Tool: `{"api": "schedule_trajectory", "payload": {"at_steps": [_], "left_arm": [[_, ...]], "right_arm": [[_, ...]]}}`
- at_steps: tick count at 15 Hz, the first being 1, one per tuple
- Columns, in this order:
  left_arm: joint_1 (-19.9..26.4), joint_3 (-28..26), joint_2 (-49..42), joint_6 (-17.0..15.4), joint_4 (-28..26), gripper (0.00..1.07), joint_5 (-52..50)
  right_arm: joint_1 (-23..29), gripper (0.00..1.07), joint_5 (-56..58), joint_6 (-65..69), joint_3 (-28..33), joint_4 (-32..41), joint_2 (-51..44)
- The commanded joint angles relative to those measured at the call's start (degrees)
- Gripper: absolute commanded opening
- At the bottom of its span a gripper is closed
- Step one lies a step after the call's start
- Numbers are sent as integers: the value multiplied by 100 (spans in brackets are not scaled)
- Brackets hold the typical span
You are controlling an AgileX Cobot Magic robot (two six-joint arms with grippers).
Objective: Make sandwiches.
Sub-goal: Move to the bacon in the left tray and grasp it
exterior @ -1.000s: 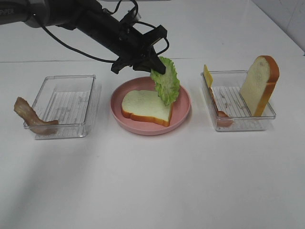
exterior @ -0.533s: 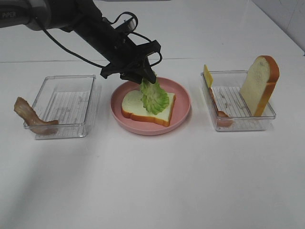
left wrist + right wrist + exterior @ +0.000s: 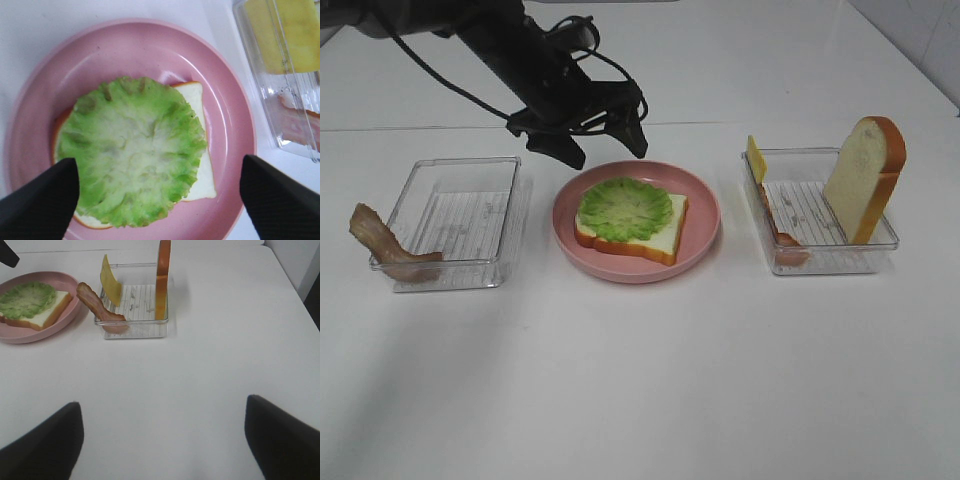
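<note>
Left claw (image 3: 605, 148) jaws spread wide, holding nothing, hanging above the far side of the pink plate (image 3: 705, 215). Lettuce leaf (image 3: 625, 207) lies flat on the bread slice (image 3: 665, 238) on that plate, covering most of it. Right claw (image 3: 162, 440) also spread, empty, over the table (image 3: 200, 380). Right tray (image 3: 835, 262): second bread slice (image 3: 860, 175) standing upright, cheese slice (image 3: 756, 158) leaning at the plate-side wall, bacon strip (image 3: 782, 240) below it. Left tray (image 3: 450, 278): another bacon strip (image 3: 380, 245) draped over its outer wall.
</note>
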Motion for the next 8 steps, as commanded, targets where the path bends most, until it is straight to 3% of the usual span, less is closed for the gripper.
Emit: {"api": "schedule_trajectory", "payload": {"at_steps": [1, 8], "left_arm": [[-17, -29, -367, -390, 498, 83, 149], [-17, -29, -1203, -1100, 1851, 81, 1593]], "right_arm": [[-46, 83, -34, -40, 6, 11, -63], [-46, 83, -34, -40, 6, 11, -63]]}}
